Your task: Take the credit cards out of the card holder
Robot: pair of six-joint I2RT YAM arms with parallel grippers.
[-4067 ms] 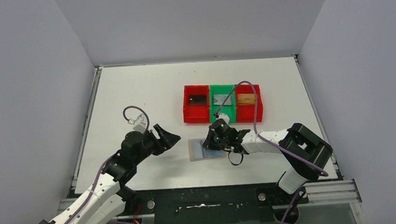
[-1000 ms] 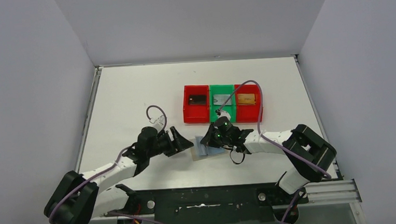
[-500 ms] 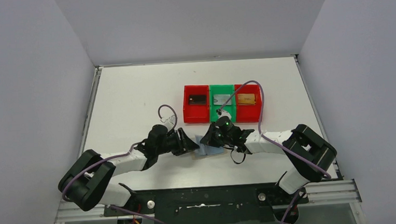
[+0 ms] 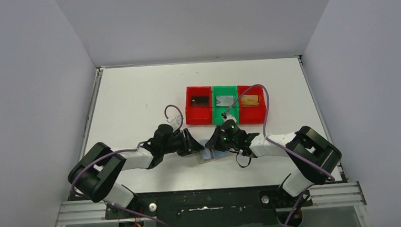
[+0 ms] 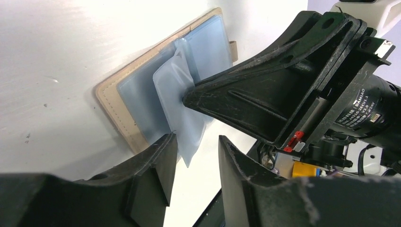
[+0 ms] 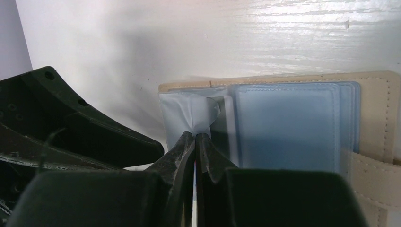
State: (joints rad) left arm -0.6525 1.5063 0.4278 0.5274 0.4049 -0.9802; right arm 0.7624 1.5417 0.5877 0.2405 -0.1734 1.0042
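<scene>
Right claw [image 6: 195, 136] has its fingers pressed together on the upper edge of a pale blue-grey plastic sleeve [image 6: 189, 109], pinching it so the film puckers and stands up off the card holder [image 6: 373, 99]. That holder lies opened flat on the worktop [image 4: 134, 96] directly under this claw. Its tan stitched border shows around the other sleeves, and its closure tab [image 6: 373, 175] sits to the claw's right.

Left claw [image 5: 197, 138] faces the right one from the opposite side, almost nose to nose. Its fingers are spread, and the free lower corner of the raised sleeve hangs in the gap between them. Daylight shows on either side of that corner, so there is no clamp. The holder's tan corner lies just ahead of this claw's fingertips.

Little room is left between the two claws. Just beyond them, away from the arm bases, stand three trays touching in a row:
- a red tray [image 4: 199, 120] holding a dark card [image 4: 201, 100]
- a green tray [image 4: 224, 89] holding a grey card [image 4: 225, 100]
- a second red tray [image 4: 251, 88] holding a tan card [image 4: 248, 100]

Behind the claws the worktop's near edge is close. To the left of the left claw, white surface runs on to the side wall.
</scene>
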